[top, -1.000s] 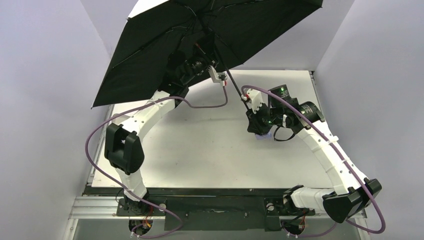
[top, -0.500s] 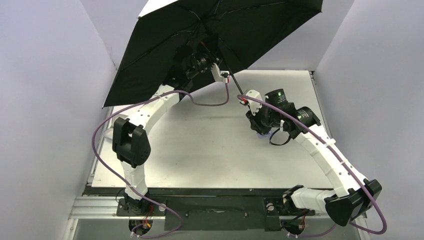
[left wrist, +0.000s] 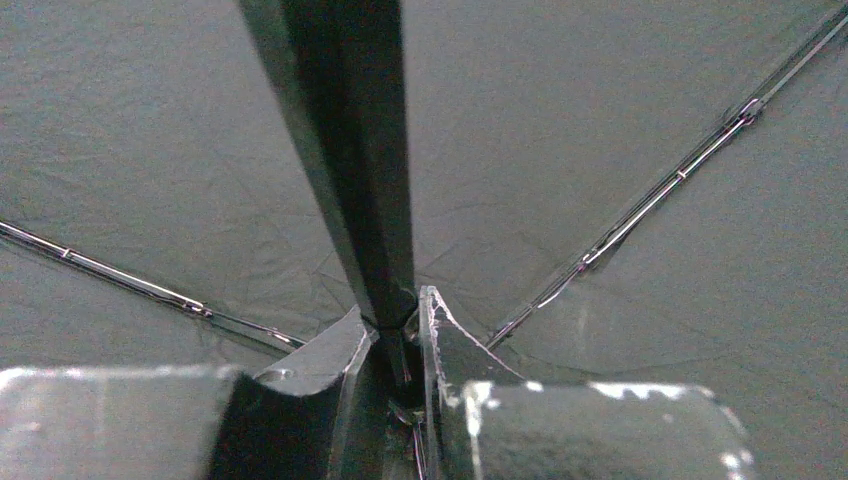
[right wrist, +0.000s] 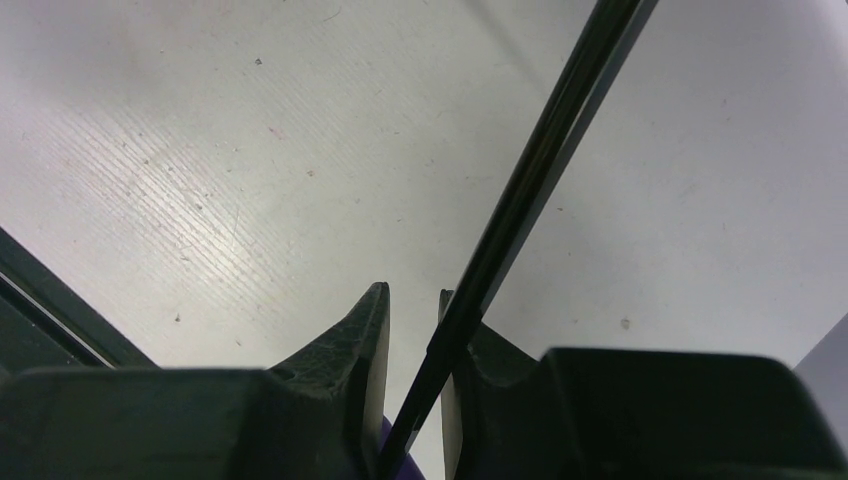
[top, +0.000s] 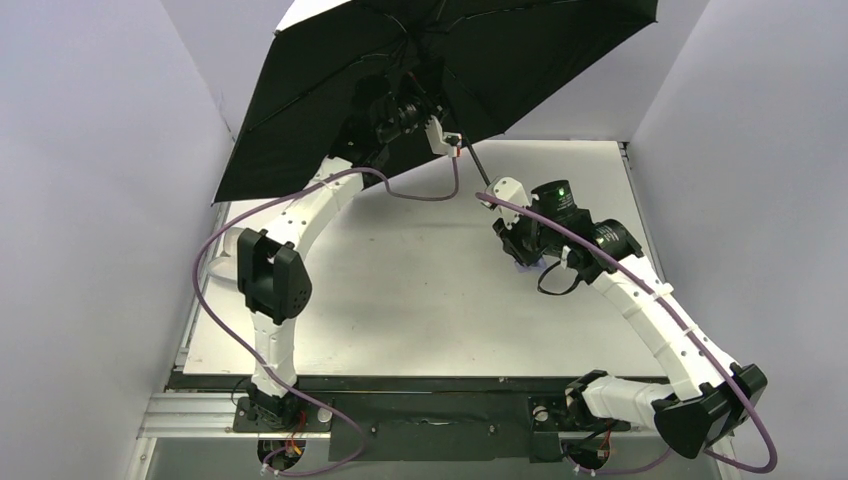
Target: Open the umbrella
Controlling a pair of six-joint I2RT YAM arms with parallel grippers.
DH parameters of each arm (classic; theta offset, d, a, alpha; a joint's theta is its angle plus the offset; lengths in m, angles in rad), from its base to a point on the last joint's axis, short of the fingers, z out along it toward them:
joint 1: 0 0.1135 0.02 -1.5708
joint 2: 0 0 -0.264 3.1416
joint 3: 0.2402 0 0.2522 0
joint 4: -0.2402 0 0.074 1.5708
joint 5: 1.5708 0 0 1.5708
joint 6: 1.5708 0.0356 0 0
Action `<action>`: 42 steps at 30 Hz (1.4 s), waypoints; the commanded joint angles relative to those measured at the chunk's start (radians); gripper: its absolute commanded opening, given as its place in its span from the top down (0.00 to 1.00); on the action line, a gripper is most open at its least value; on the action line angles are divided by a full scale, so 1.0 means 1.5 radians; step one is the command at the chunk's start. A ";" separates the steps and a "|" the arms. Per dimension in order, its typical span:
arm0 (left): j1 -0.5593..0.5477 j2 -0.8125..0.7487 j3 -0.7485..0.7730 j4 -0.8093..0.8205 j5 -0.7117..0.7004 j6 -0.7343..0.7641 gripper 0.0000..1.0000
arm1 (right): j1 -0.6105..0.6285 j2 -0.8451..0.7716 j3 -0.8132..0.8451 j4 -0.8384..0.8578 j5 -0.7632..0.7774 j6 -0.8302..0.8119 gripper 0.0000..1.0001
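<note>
The umbrella is spread open and held tilted over the back of the table, its black lining facing the top camera. Its thin black shaft slants down to the right. My left gripper is under the canopy, shut on the shaft near the hub; the left wrist view shows its jaws pinching the shaft with lining and ribs behind. My right gripper is shut on the shaft just above the lavender handle; in the right wrist view the shaft runs out between its fingers.
The white table lies below both arms, with grey walls left, right and behind. The canopy's edge overhangs the back left corner near the left wall. The arm's black cable loop hangs under the right wrist. Purple cables trail along both arms.
The left arm has moved to the right and a little lower, and the canopy has shifted right and spread a little wider. The right gripper with the handle moved slightly back.
</note>
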State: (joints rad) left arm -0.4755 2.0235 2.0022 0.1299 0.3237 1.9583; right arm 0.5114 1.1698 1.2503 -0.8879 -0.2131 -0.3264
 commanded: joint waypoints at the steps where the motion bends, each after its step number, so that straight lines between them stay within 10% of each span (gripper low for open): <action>1: 0.258 0.014 0.080 0.201 -0.483 0.010 0.89 | 0.073 -0.100 -0.046 -0.457 -0.173 -0.197 1.00; 11: 0.117 -0.077 -0.109 0.304 -0.356 -0.009 0.93 | 0.048 -0.070 0.023 -0.358 -0.222 -0.146 1.00; 31: -0.018 -0.212 -0.365 0.295 -0.181 -0.065 0.33 | -0.063 -0.195 -0.126 0.156 -0.315 0.275 1.00; 35: -0.018 -0.270 -0.435 0.275 -0.158 -0.121 0.01 | -0.065 -0.225 -0.173 0.257 -0.292 0.343 1.00; 42: -0.007 -0.364 -0.581 0.231 -0.099 -0.150 0.03 | -0.066 -0.232 -0.226 0.402 -0.273 0.438 1.00</action>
State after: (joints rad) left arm -0.4919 1.5799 1.2148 0.5064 0.0811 1.8454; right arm 0.4294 0.8391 0.9234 -0.6025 -0.6937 0.2058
